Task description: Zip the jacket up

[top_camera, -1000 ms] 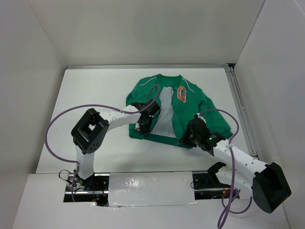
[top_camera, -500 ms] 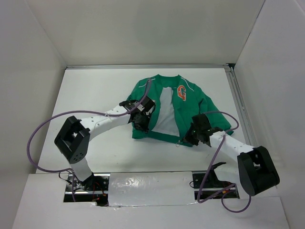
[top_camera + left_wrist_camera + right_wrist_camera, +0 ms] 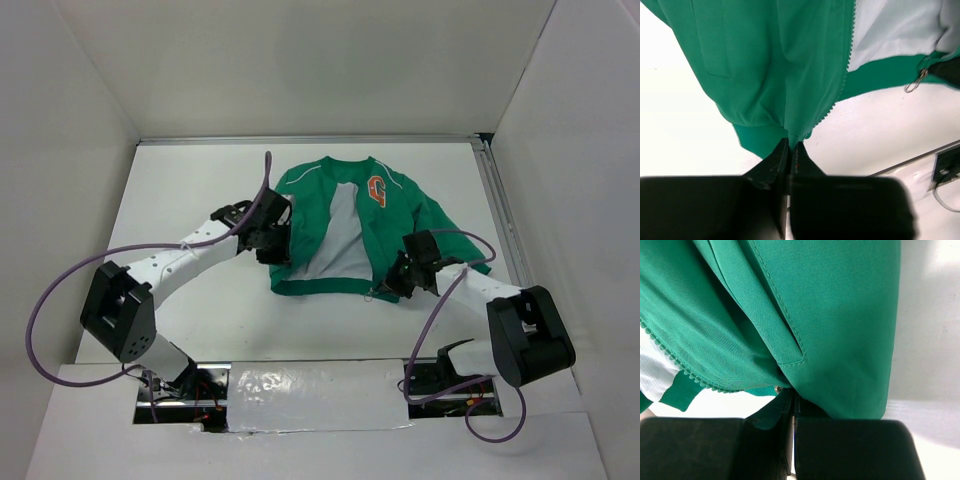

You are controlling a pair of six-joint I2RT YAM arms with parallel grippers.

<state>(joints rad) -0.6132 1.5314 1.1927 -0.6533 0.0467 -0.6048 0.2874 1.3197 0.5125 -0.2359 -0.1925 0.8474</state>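
The green jacket (image 3: pixel 405 215) lies face up and unzipped on the white table, its orange "G" patch (image 3: pixel 377 190) and white lining (image 3: pixel 343 240) showing. My left gripper (image 3: pixel 275 250) is shut on the jacket's right front panel (image 3: pixel 760 75) near the hem, beside the zipper teeth (image 3: pixel 846 75). My right gripper (image 3: pixel 395 283) is shut on the left front panel (image 3: pixel 840 320) at the hem, next to a pocket seam (image 3: pixel 785 325). A metal zipper pull (image 3: pixel 914 85) dangles at the left panel's lower corner.
White walls enclose the table; a metal rail (image 3: pixel 505 230) runs along the right side. A white cover plate (image 3: pixel 310 390) sits at the near edge between the arm bases. Purple cables (image 3: pixel 150 250) loop from both arms.
The left gripper has lifted the jacket's right panel. The right gripper moved slightly down with the hem.
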